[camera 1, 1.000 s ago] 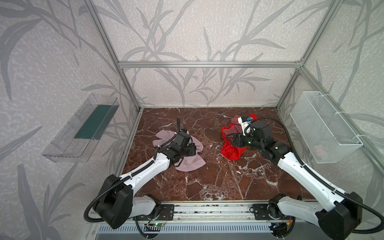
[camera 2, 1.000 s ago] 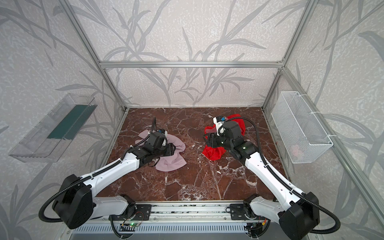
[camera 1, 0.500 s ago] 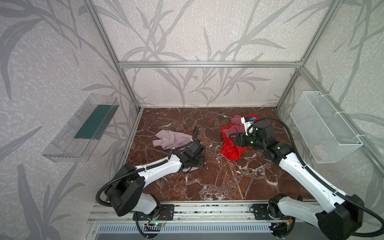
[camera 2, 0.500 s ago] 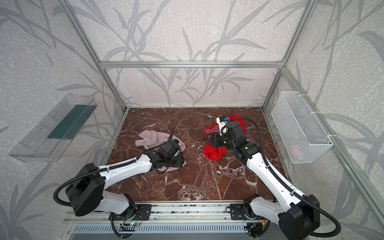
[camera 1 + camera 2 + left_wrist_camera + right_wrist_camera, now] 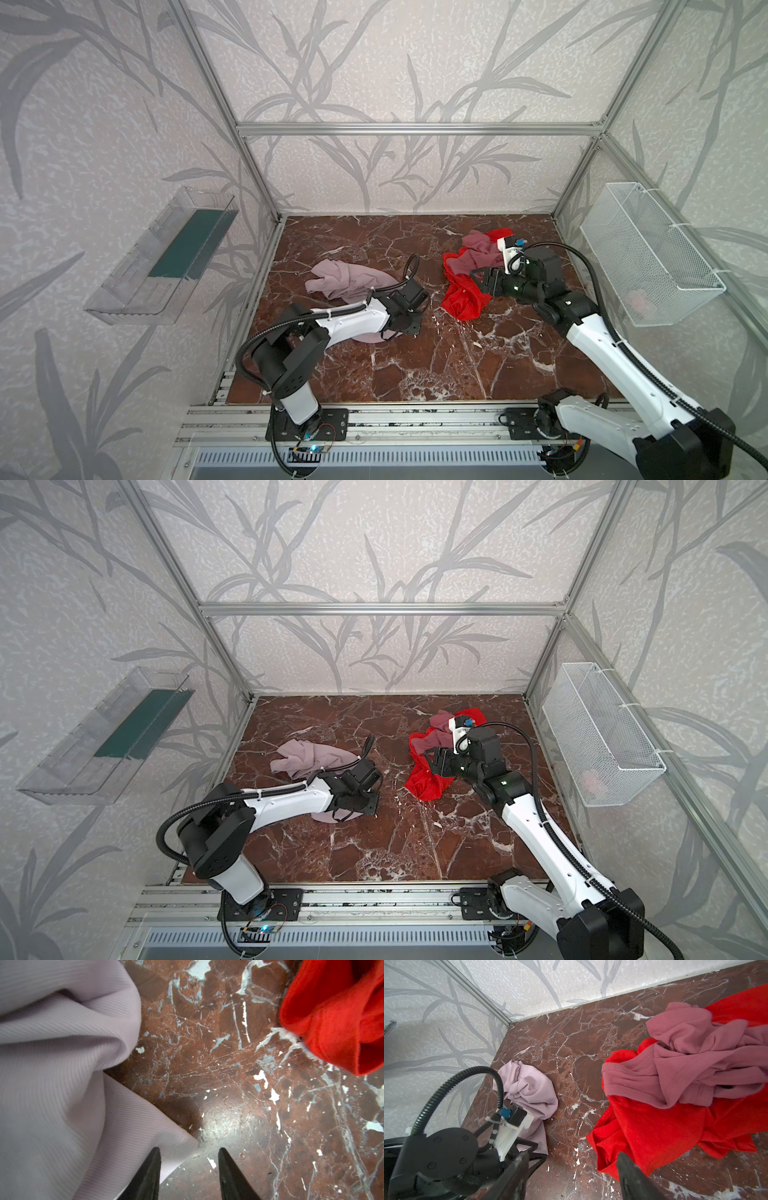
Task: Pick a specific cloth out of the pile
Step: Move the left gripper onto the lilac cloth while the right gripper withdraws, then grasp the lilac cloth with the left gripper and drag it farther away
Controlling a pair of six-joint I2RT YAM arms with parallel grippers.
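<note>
Left pincer: was spread at a corner of the cloth.
Right pincer: was spread at the pile edge.

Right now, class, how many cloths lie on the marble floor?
3. The lilac cloth lies alone on the left; the rose cloth lies on the red cloth on the right. Others may be hidden underneath.

The cloth lies on the table, well left of the pile.
</note>
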